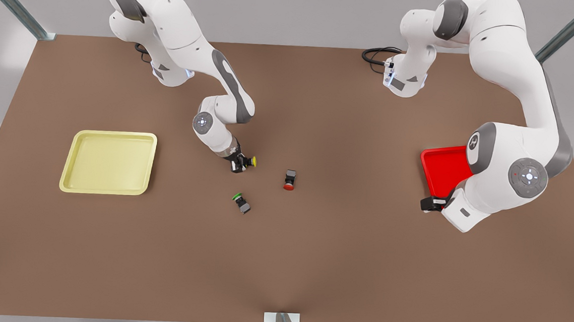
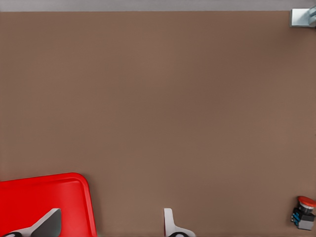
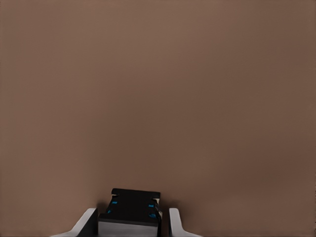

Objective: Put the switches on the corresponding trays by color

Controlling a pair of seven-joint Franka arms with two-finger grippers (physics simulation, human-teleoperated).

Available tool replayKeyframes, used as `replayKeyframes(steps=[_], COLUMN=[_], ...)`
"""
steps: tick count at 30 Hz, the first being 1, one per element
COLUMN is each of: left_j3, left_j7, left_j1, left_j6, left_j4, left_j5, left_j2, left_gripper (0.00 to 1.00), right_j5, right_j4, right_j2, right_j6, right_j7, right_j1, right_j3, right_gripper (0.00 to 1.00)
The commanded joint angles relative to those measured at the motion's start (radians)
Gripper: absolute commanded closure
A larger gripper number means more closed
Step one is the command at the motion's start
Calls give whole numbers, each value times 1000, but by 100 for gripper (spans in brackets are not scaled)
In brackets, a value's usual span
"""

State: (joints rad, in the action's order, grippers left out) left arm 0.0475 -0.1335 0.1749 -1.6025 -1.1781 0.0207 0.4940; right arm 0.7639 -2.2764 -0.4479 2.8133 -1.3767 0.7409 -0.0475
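My right gripper (image 1: 239,165) is at mid-table, open around the yellow switch (image 1: 251,162). Its black body (image 3: 129,215) sits loosely between the two fingers, the yellow cap pointing toward the front view's right. The red switch (image 1: 289,180) lies on its side just beside it, also seen far off as a small red-capped block (image 2: 304,213). The green switch (image 1: 241,203) lies nearer the front edge. The pale yellow tray (image 1: 109,162) is at the front view's left. My left gripper (image 1: 433,204) hangs open over the near corner of the red tray (image 1: 443,169), whose rim (image 2: 44,197) lies under one finger.
A black cable (image 1: 375,53) coils at the table's back edge. A metal bracket (image 1: 282,320) stands at the middle of the front edge and shows again as a grey clamp (image 2: 302,17). Bare brown tabletop lies between the switches and both trays.
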Motion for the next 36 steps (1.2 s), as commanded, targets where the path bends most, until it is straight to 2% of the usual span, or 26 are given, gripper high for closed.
replayKeyframes(steps=[1, 2, 36], left_j3=[0, 0, 0], left_j7=[0, 0, 0], left_j1=[2, 2, -2], left_j6=[0, 1, 1], left_j4=[0, 0, 0], left_j5=[2, 2, 1], left_j2=[0, 0, 0], left_gripper=[0, 0, 0], right_j5=[0, 0, -2], right_j4=[0, 0, 3], right_j2=[0, 0, 5], right_j6=[0, 0, -6], right_j7=[-1, 1, 38], right_j1=[0, 0, -14], right_j3=[0, 0, 2], right_gripper=[41, 45, 45])
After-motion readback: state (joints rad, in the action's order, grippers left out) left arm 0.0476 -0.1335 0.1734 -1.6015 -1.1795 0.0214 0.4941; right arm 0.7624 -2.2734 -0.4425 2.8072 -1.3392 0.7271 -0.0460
